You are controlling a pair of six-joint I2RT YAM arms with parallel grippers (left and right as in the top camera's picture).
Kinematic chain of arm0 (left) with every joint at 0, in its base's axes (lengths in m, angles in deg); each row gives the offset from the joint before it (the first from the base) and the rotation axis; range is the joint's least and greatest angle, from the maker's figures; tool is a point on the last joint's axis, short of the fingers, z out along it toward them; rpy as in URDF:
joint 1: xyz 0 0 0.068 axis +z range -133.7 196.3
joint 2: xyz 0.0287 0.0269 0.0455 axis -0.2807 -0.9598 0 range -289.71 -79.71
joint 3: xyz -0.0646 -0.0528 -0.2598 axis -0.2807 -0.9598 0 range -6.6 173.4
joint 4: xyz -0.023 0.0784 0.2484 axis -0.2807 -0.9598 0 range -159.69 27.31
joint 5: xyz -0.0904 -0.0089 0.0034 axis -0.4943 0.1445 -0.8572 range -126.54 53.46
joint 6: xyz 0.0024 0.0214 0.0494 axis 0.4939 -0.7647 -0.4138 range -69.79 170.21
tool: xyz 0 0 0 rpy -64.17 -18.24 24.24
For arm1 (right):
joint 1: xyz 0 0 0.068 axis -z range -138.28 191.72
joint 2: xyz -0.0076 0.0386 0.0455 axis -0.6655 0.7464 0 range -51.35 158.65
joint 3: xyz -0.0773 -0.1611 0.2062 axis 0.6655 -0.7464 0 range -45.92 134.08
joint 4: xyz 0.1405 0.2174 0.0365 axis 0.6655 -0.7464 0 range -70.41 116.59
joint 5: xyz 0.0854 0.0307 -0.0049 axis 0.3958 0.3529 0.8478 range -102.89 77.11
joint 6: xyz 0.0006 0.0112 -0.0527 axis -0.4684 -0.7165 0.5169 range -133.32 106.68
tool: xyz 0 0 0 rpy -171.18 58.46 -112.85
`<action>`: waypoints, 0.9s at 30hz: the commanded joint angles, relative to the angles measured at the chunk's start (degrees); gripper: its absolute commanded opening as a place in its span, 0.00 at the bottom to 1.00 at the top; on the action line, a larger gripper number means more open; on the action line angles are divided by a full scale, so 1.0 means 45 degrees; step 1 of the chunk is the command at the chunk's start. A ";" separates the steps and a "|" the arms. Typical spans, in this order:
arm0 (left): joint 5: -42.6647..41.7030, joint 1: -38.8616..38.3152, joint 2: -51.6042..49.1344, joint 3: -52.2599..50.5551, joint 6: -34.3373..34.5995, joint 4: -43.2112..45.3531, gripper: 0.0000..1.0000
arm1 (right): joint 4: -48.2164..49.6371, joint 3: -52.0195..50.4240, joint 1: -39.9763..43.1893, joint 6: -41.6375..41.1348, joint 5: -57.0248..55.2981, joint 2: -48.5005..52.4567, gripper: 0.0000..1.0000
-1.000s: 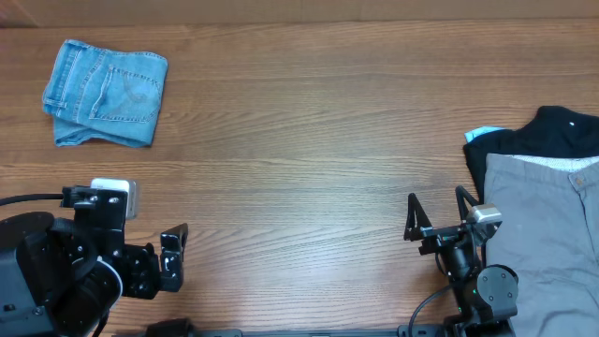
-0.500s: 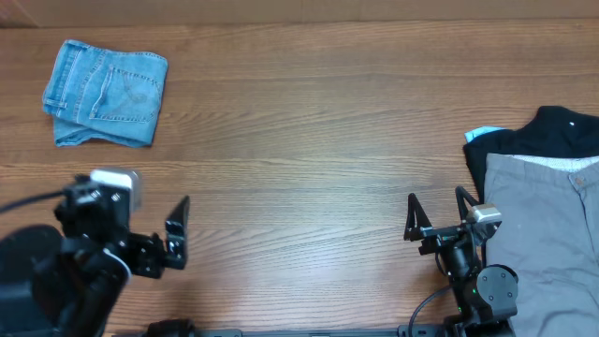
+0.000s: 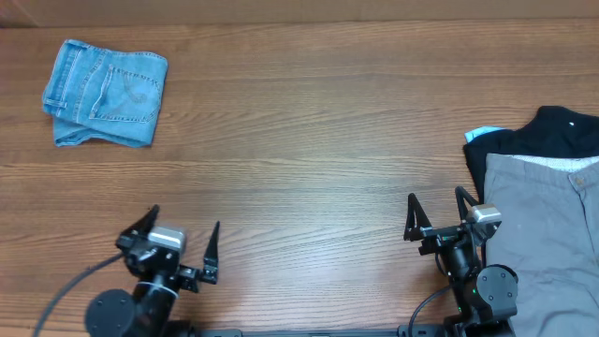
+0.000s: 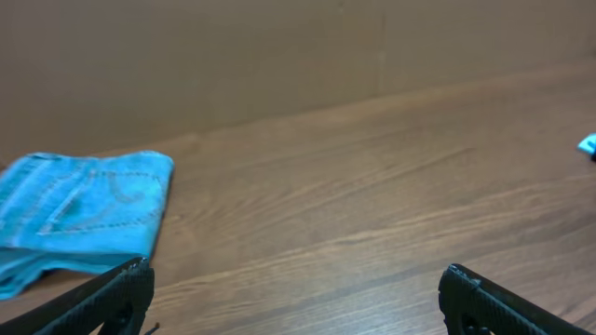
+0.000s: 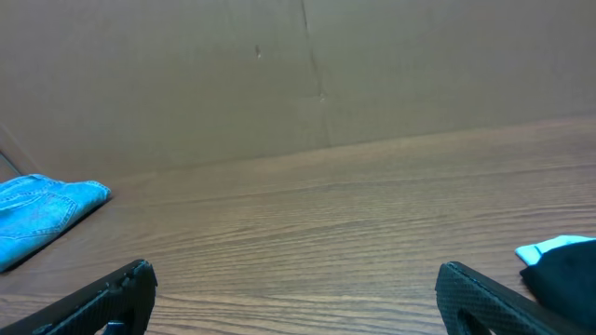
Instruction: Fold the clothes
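The light blue jeans (image 3: 105, 92) lie folded at the table's far left, also in the left wrist view (image 4: 79, 209) and the right wrist view (image 5: 42, 212). A grey garment (image 3: 547, 234) lies at the right edge over a black garment (image 3: 552, 133), whose edge shows in the right wrist view (image 5: 570, 279). My left gripper (image 3: 180, 234) is open and empty at the front left, far from the jeans; its fingertips frame bare wood (image 4: 293, 288). My right gripper (image 3: 435, 208) is open and empty at the front right, just left of the grey garment (image 5: 296, 293).
The wooden table (image 3: 309, 140) runs between the jeans and the garment pile. A brown wall (image 5: 279, 74) stands behind its far edge. A small light blue patch (image 3: 484, 134) shows at the black garment's left edge.
The left arm has swung round and come down at the front edge; its gripper now points toward the far side. The right arm and the clothes have not moved.
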 commanded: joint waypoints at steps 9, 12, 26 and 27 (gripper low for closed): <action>-0.0374 -0.0486 0.1078 -0.3997 -0.0238 0.3293 1.00 | 0.0092 -0.0131 0.0034 0.0015 0.0019 -0.0126 1.00; -0.0369 -0.0588 0.1078 -0.4794 -0.0243 0.4299 1.00 | 0.0092 -0.0131 0.0034 0.0015 0.0019 -0.0126 1.00; -0.0005 -0.0583 0.1078 -0.5513 -0.0287 0.5275 1.00 | 0.0092 -0.0131 0.0034 0.0015 0.0015 -0.0126 1.00; -0.0005 -0.0583 0.1078 -0.5513 -0.0287 0.5270 1.00 | 0.0092 -0.0131 0.0034 0.0015 0.0015 -0.0126 1.00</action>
